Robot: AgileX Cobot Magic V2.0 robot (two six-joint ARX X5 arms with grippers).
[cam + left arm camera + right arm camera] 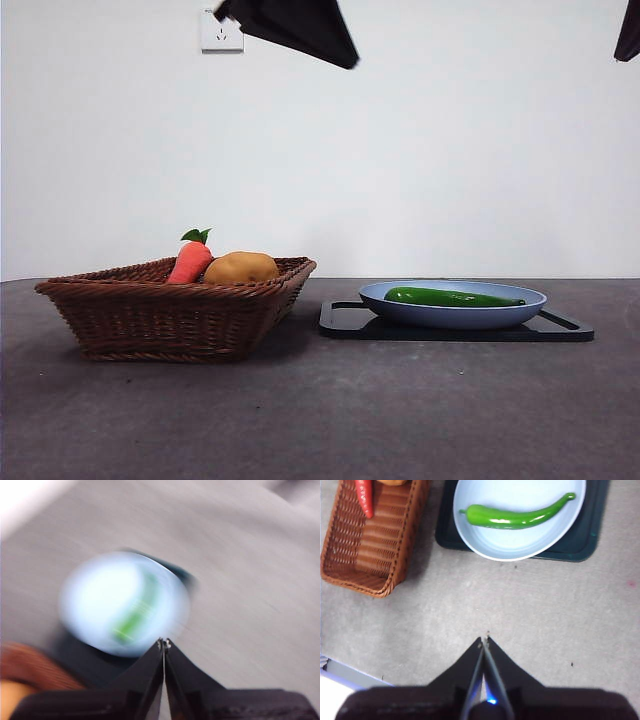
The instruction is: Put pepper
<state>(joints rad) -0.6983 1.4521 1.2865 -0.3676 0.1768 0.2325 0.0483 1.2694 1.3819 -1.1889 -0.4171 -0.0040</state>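
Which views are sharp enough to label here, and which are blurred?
Left wrist view: heavily motion-blurred, the light blue plate and long green pepper smeared. Right wrist view: sharp, with glare streaks on the pepper. Front view: sharp, evenly lit, soft shadow beside the brown wicker basket.

Pepper (452, 297): glossy, smooth dark-green skin with bright highlights. Plate (455, 317): pale blue, smooth, soft sheen, plastic or glazed. Tray (345, 325): black, matt, smooth. Basket (150, 315): brown woven wicker, rough and ribbed. At its 12 o'clock, carrot (190, 262): orange-red, matt; potato (241, 268): yellow-brown, dull. Table (400, 410): dark grey, matt, faintly speckled. Wall (450, 140): white, matt.
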